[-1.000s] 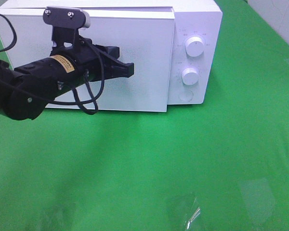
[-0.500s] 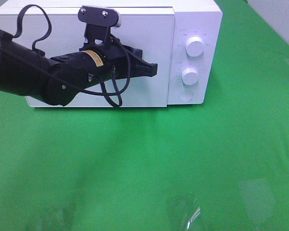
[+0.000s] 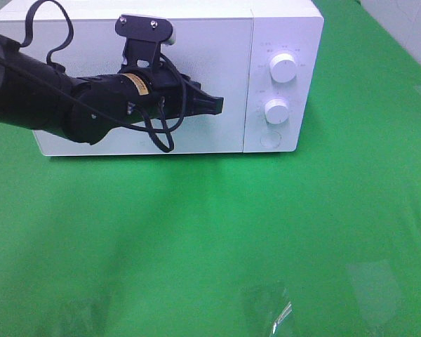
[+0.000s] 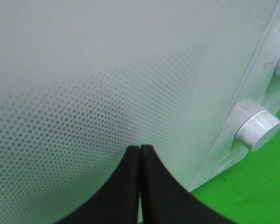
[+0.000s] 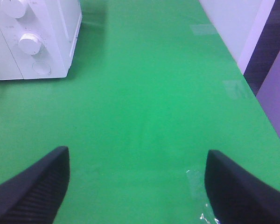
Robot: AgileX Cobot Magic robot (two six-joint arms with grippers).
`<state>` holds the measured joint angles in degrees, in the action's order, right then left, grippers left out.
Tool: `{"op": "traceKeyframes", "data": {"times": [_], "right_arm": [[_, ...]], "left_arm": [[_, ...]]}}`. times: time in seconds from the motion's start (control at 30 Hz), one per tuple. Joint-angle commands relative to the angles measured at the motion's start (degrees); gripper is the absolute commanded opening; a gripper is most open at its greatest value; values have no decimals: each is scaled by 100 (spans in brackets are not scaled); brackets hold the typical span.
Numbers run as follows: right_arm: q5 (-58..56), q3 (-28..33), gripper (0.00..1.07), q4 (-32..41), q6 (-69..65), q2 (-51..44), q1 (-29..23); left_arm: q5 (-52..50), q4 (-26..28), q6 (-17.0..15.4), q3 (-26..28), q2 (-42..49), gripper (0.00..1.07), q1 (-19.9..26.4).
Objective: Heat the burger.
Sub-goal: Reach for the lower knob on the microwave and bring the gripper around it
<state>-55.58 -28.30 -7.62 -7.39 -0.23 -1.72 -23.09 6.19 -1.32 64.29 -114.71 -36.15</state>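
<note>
Here we are at the white box-shaped microwave (image 3: pixel 288 28), and its flat white door (image 3: pixel 210 56) sits flush and shut. The black left gripper (image 3: pixel 216 105) is right up at the front of that microwave door, close to the edge that meets the control panel. Its jaws are pressed tight together with nothing between them; whether the tips actually touch the door I cannot tell. The black right gripper (image 5: pixel 137 182) hangs out in front of the microwave on its knob side, above the green cloth table (image 3: pixel 231 232), jaws spread wide and gripping nothing.

And the burger? Nowhere in sight, folks: not on the cloth around the microwave, not in either gripper. It may be behind that door, but the frosted, dotted panel gives nothing away.

My read on handling it: a burger is light, soft and stacked, so it will squash or slide apart under a hard pinch. Take it low and gently across the bun, or carry whatever it sits on
</note>
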Motion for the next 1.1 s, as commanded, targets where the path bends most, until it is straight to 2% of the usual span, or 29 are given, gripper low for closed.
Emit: {"op": "traceKeyframes", "data": {"times": [0.03, 0.13, 0.27, 0.3, 0.33, 0.37, 0.4, 0.43, 0.47, 0.5, 0.53, 0.57, 0.6, 0.63, 0.7, 0.93, 1.0, 1.1], "right_arm": [[52, 17, 75, 11, -23, -155, 23], [52, 17, 75, 11, -23, -155, 23], [52, 17, 75, 11, -23, -155, 23], [52, 17, 75, 11, -23, -155, 23], [52, 17, 75, 11, -23, -155, 23], [52, 17, 75, 11, -23, -155, 23], [52, 17, 75, 11, -23, -155, 23], [52, 17, 75, 11, -23, -155, 23], [52, 17, 75, 11, -23, -155, 23], [52, 17, 75, 11, -23, -155, 23], [52, 17, 75, 11, -23, -155, 23], [52, 17, 75, 11, -23, -155, 23], [52, 17, 75, 11, -23, -155, 23], [52, 17, 75, 11, -23, -155, 23], [52, 17, 75, 11, -23, -155, 23], [52, 17, 75, 11, -23, -155, 23], [52, 17, 75, 11, -23, -155, 23], [52, 17, 75, 11, -23, -155, 23]], "left_arm": [[252, 430, -23, 160, 218, 0, -115], [372, 430, -17, 160, 246, 0, -201], [1123, 430, -23, 160, 441, 0, -493], [1604, 430, -23, 160, 527, 3, -636], [2172, 430, -29, 160, 607, 19, -756], [2172, 430, -29, 160, 607, 19, -756], [2727, 430, -40, 160, 688, 32, -842], [2727, 430, -40, 160, 688, 32, -842], [2911, 435, -46, 160, 716, 62, -877], [2911, 435, -46, 160, 716, 62, -877], [3358, 476, -149, 172, 791, 95, -928], [3358, 476, -149, 172, 791, 95, -928], [3862, 493, -281, 183, 877, 101, -945], [3862, 493, -281, 183, 877, 101, -945], [4778, 521, -395, 183, 1083, 99, -957], [5907, 521, -395, 183, 1427, 99, -957], [6807, 453, -390, 183, 1765, 99, -928], [7093, 390, -390, 183, 1891, 99, -922]]}}
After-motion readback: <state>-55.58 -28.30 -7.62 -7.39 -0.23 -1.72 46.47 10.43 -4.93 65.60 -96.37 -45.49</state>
